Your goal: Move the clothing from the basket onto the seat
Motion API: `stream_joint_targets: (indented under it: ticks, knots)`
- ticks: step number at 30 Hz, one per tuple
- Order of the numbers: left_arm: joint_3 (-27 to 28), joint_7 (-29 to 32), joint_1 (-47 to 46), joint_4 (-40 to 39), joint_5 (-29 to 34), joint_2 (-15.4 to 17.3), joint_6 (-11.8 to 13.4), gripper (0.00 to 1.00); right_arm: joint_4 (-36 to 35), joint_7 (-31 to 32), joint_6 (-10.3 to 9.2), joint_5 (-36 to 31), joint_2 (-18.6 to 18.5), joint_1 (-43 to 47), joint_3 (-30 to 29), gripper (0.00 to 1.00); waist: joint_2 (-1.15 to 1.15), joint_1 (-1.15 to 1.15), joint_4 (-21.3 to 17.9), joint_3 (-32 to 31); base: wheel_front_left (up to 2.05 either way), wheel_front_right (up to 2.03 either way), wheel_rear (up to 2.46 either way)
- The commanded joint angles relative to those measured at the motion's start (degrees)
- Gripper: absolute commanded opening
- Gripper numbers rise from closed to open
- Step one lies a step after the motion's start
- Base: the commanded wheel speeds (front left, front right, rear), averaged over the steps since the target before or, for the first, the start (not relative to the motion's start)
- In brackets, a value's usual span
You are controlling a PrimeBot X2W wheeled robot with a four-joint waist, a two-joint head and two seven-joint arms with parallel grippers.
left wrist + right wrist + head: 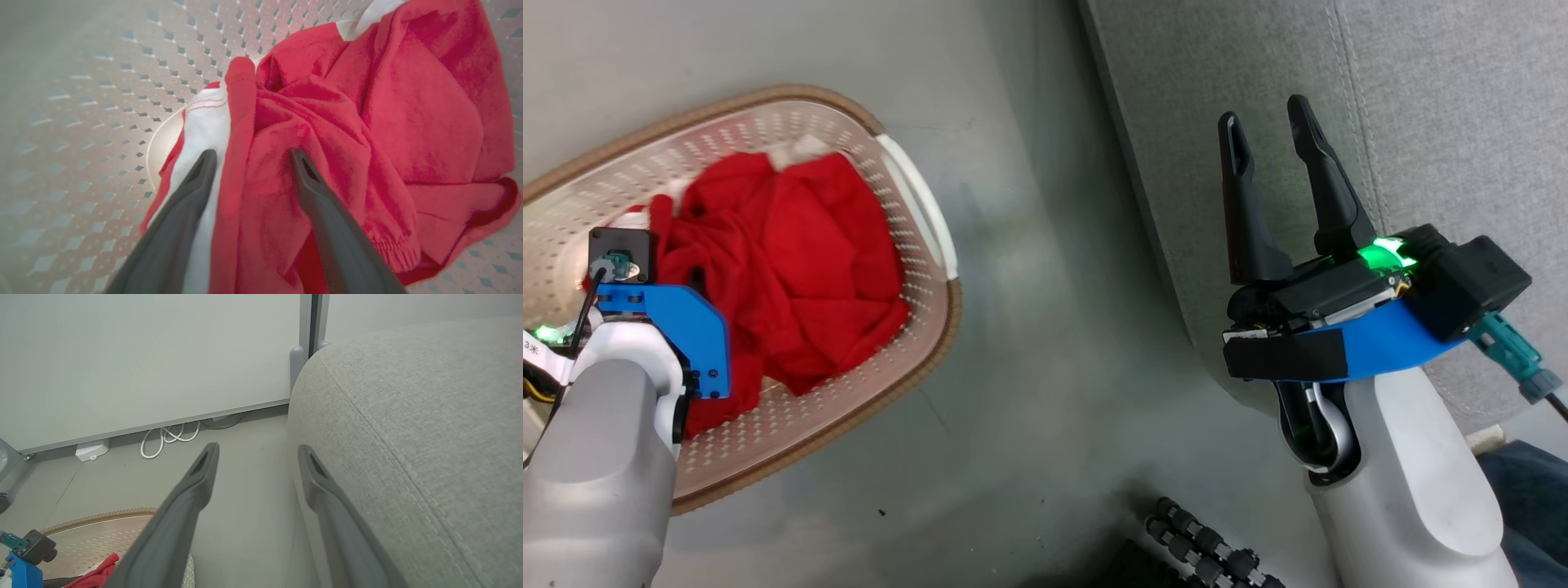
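The cream perforated basket (pixel 927 237) with its brown rim stands on the floor at the left. In it lies the crumpled red clothing (pixel 792 261), white trim showing at its far edge. My left wrist (pixel 662 327) reaches down into the basket and covers its own fingers in the head view. In the left wrist view my left gripper (pixel 252 157) is open, its fingers astride a raised fold of the clothing (pixel 367 122) with white trim (pixel 204 126). Over the near edge of the grey seat (pixel 1445 122) my right gripper (pixel 1264 118) hovers open and holds nothing; it shows again in its own view (pixel 257 451) beside the seat (pixel 408 416).
Grey floor (pixel 1045 367) separates basket and seat. A black ribbed part (pixel 1209 547) lies at the bottom of the head view, dark blue fabric (pixel 1527 490) at the lower right. Along the pale wall lie a white cable (pixel 171 437) and a small white box (pixel 92 449).
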Motion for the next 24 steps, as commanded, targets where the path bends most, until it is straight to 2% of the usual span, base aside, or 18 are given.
stream_joint_targets:
  ticks: [1, 7, 8, 9, 10, 19, 24]
  knots:
    - [0.37, 0.86, -0.08, 0.5, -0.31, 0.66, 0.48, 1.0, -0.38, -0.28, -0.02, 0.66, -0.02, -1.22, 0.14, 1.0, 0.0, -0.01, -0.99, 0.89, 0.0, 0.0, 0.0]
    - [0.65, 5.23, -0.38, 1.42, -1.42, 0.39, 1.64, 1.0, -1.01, -0.3, -0.02, 1.58, -0.02, -1.21, 0.28, 1.0, 0.0, -0.01, -1.53, 1.32, 0.0, 0.0, 0.0]
    - [0.51, 5.64, -0.41, 1.35, -1.47, 0.39, 1.62, 0.91, -1.09, -0.3, -0.02, 1.73, -0.02, -1.26, 0.23, 1.0, 0.0, -0.01, -1.57, 1.29, 0.0, 0.0, 0.0]
    - [0.36, 5.91, -0.38, 1.19, -1.5, 0.41, 1.64, 0.21, -1.19, -0.3, -0.02, 1.87, -0.02, -1.3, 0.15, 1.0, 0.0, -0.01, -1.61, 1.26, 0.0, 0.0, 0.0]
    - [0.18, 6.05, -0.27, 1.0, -1.53, 0.39, 1.46, 0.0, -1.25, -0.3, -0.02, 1.96, -0.02, -1.27, 0.1, 1.0, 0.0, -0.01, -1.65, 1.22, 0.0, 0.0, 0.0]
    - [-0.39, 7.3, 1.23, 0.09, -2.74, -0.41, 0.96, 0.0, -1.03, -0.3, -0.02, 1.34, -0.03, -0.68, -0.23, 1.0, 0.0, -0.01, -1.47, 0.13, 0.0, 0.0, 0.0]
    - [-0.07, 6.24, 3.33, 0.62, -3.99, -1.9, 0.69, 0.0, 0.23, -0.23, -0.02, -0.21, -0.03, -0.25, -0.19, 1.0, 0.0, -0.01, -0.7, -2.72, 0.0, 0.0, 0.0]
